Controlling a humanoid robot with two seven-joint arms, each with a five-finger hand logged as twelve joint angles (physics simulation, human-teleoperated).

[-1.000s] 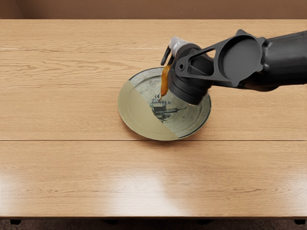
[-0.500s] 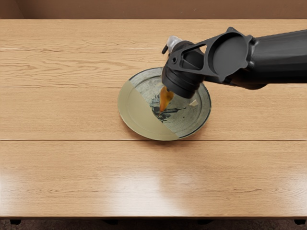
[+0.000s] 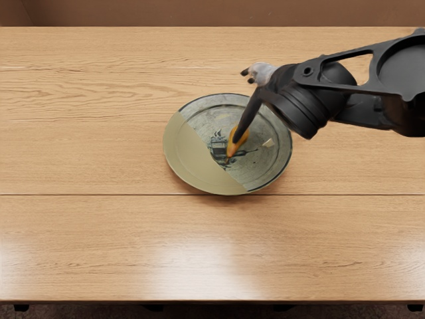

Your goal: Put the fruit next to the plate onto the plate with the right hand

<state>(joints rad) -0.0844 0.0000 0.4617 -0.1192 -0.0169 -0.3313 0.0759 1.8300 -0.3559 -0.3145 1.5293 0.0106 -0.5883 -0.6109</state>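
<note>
A round plate [image 3: 189, 154], half beige and half grey with a dark print, lies at the middle of the wooden table. A small orange, elongated fruit [image 3: 234, 145] rests on the plate near its centre. My right hand [image 3: 255, 93] hangs over the plate's far right rim, its arm entering from the right edge. One dark finger [image 3: 247, 116] stretches down to the top of the fruit; the other fingers are spread away and do not wrap it. A small pale chip [image 3: 267, 142] lies on the plate to the right of the fruit. The left arm is out of view.
The wooden table [image 3: 99, 232] reaches across the whole view, with its front edge at the bottom. The bulky black forearm [image 3: 372, 86] hovers over the table's right back part.
The right arm has pulled back to the right and lifted off the plate. The fruit has gone from hanging in the hand to lying on the plate, with only one finger left on it.
</note>
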